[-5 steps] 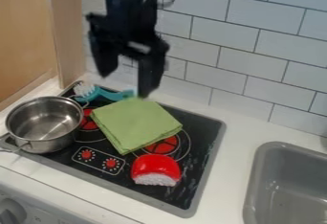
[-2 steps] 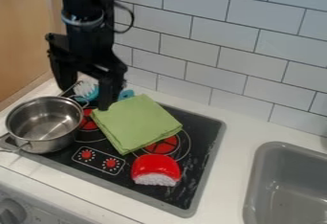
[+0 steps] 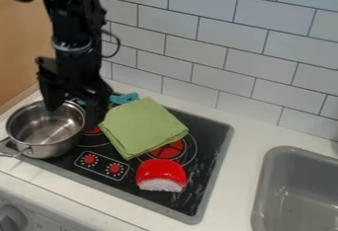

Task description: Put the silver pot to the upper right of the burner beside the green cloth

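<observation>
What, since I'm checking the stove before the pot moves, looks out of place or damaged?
The green cloth partly covers a red burner, an odd spot for fabric. Pale streaks mark the black cooktop right of the red-and-white toy, perhaps scuffs or smears. I see no clear damage.

Wall [image 3: 264,52] of pale tiles, dark grout. Wood panel [image 3: 20,42] at left. White table [image 3: 244,126]; grey sink [image 3: 265,185] right.

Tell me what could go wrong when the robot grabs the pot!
The gripper is open at the rim of the pot, so a finger might bump it and shove the pot. The green cloth lies close to one finger, so it could get dragged. The blue handle pokes out behind, so it might get knocked.
</observation>
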Controlling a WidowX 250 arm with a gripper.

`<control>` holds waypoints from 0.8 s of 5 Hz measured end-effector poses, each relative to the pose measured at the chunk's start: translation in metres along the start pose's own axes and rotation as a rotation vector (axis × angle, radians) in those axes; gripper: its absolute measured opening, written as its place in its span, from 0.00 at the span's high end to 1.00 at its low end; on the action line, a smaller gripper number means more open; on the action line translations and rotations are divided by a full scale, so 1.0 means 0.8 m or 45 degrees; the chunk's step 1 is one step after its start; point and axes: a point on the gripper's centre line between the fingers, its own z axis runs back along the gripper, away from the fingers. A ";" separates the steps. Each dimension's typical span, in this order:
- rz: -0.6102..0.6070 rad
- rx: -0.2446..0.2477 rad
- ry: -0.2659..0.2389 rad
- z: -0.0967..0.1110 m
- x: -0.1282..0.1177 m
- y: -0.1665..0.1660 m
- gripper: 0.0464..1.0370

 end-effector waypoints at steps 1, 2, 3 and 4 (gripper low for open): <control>0.008 -0.022 0.035 -0.016 -0.004 0.008 0.04; -0.018 -0.077 0.053 -0.033 -0.004 0.005 0.04; -0.053 -0.131 0.036 -0.042 -0.002 0.002 0.12; -0.109 -0.179 0.059 -0.050 -0.004 -0.006 0.44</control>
